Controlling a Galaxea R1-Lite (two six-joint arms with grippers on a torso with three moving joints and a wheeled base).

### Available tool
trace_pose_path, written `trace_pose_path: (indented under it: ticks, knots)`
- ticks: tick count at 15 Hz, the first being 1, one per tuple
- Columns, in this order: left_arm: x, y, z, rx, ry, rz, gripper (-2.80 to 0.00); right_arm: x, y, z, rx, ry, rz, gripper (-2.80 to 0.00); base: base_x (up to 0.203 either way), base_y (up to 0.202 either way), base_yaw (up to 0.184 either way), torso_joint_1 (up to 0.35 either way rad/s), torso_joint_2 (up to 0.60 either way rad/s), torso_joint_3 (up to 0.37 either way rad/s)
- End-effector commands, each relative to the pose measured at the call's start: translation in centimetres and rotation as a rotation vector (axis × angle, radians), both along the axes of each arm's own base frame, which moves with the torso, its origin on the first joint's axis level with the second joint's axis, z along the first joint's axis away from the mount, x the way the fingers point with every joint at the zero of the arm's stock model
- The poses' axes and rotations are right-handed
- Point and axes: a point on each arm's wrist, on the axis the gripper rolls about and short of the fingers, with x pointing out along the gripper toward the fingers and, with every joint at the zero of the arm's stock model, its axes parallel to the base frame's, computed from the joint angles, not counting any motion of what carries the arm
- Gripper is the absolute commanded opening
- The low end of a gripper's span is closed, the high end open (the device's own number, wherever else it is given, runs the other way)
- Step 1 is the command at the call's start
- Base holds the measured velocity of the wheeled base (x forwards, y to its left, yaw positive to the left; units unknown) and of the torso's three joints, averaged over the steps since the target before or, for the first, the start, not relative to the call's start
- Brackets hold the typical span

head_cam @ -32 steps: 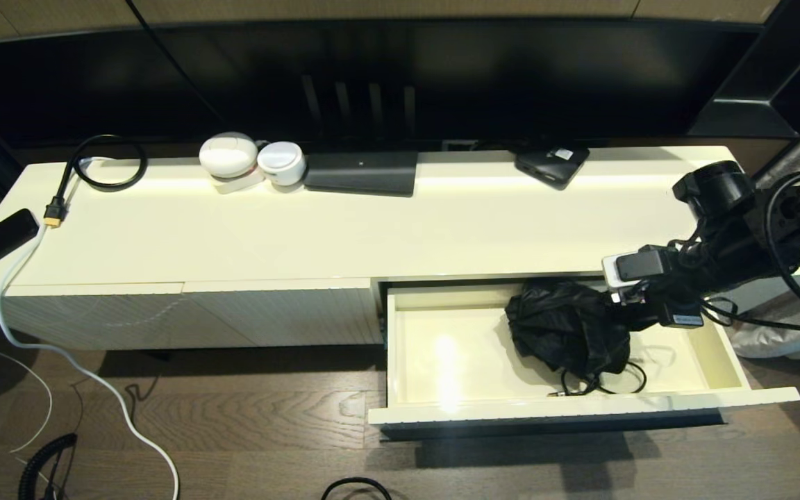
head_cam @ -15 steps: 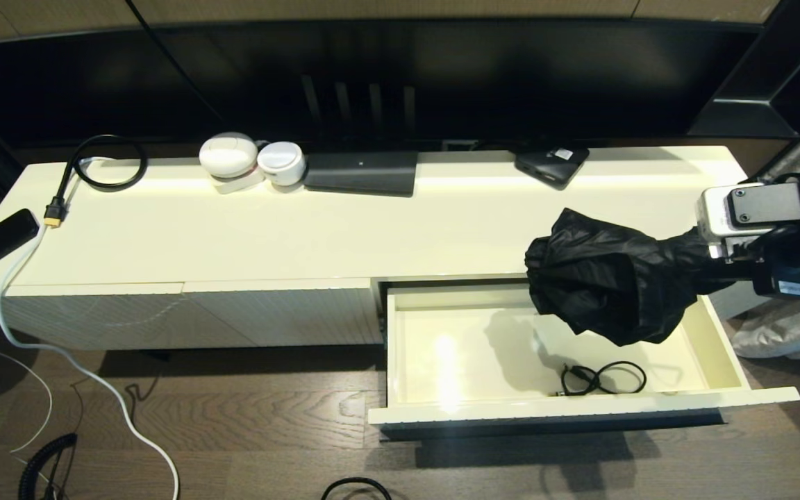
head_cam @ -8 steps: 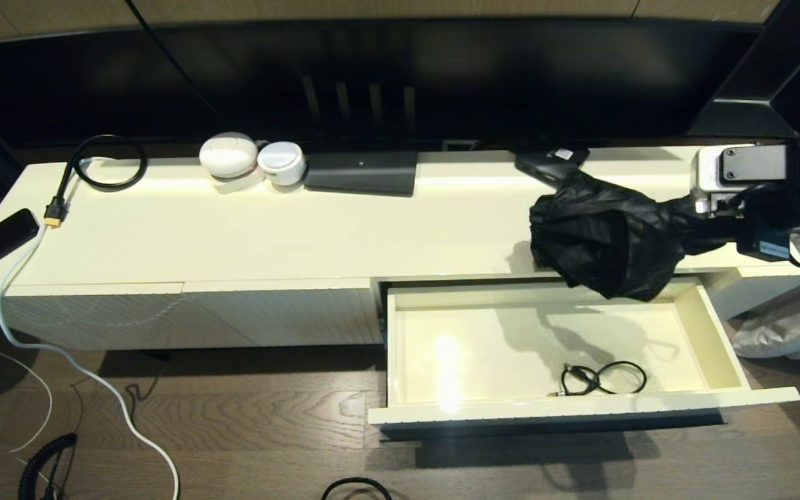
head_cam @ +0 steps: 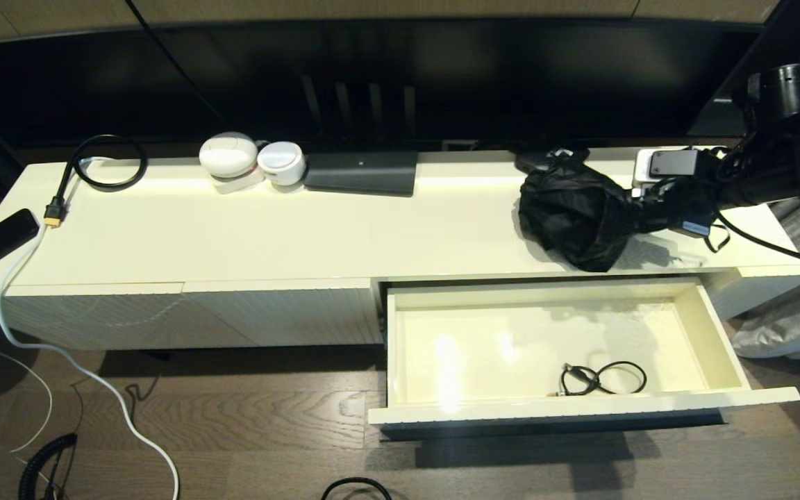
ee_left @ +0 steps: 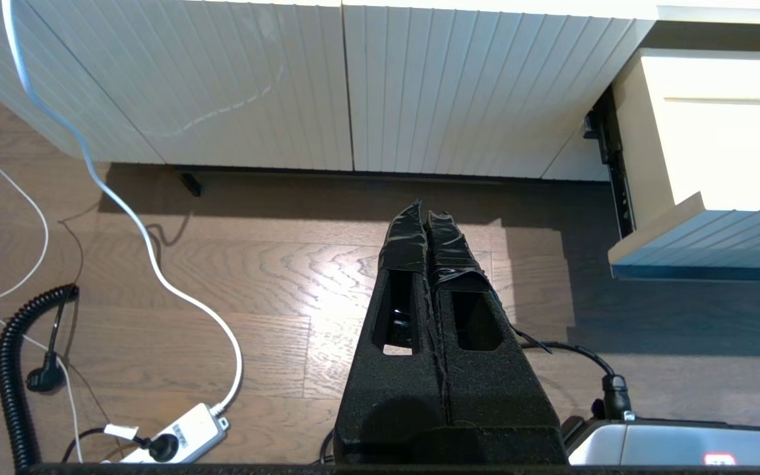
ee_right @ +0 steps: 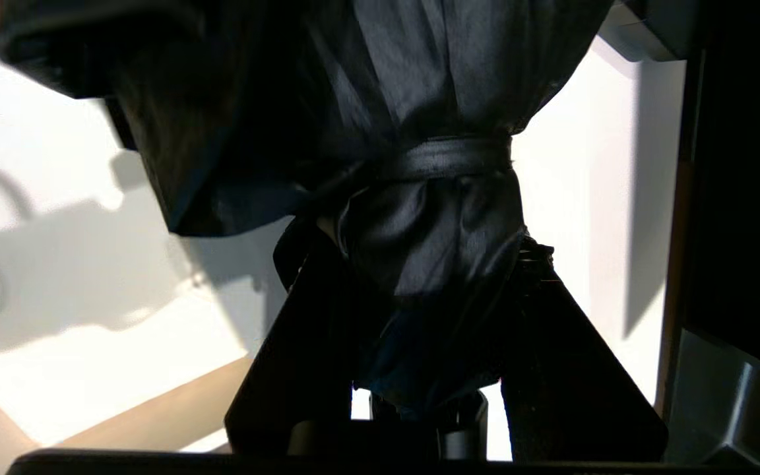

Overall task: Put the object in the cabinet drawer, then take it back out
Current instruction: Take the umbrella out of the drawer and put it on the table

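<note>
umbrella (head_cam: 573,212): soft, floppy, light | best held at its strapped neck | right gripper (head_cam: 639,208) jaws clamped there | left gripper (ee_left: 428,218) jaws together

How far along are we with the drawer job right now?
Nearly done. The black folded umbrella is out of the open drawer and lying on the cabinet top; only a thin black cable lies inside. The right gripper is shut on the umbrella's tied end. Left: let go and pull back. The left gripper hangs shut over the floor.
</note>
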Motion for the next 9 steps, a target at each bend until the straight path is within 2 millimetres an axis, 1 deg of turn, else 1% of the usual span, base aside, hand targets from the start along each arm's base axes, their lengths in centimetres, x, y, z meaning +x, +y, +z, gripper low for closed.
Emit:
trace_pose_path:
  ticks: [1,2,4,6,9]
  knots:
    - [0.0,0.0,0.0,-0.001,0.000,0.001,-2.80,2.9,-0.3,-3.0,-0.005,0.031,0.004,-2.80,0.000,0.000,0.000,0.000,0.00,0.000]
    - [0.0,0.0,0.0,-0.001,0.000,0.001,-2.80,3.4,-0.3,-3.3,-0.005,0.011,0.005,-2.80,0.000,0.000,0.000,0.000,0.00,0.000]
    - [0.0,0.0,0.0,-0.001,0.000,0.001,-2.80,3.2,-0.2,-3.1,-0.008,0.007,0.010,-2.80,0.000,0.000,0.000,0.000,0.00,0.000]
    - [0.0,0.0,0.0,-0.001,0.000,0.001,-2.80,2.4,-0.2,-2.4,-0.006,0.015,0.005,-2.80,0.000,0.000,0.000,0.000,0.00,0.000]
    - [0.0,0.0,0.0,-0.001,0.000,0.001,-2.80,0.6,-0.1,-1.5,-0.008,0.026,0.013,-2.80,0.000,0.000,0.000,0.000,0.00,0.000]
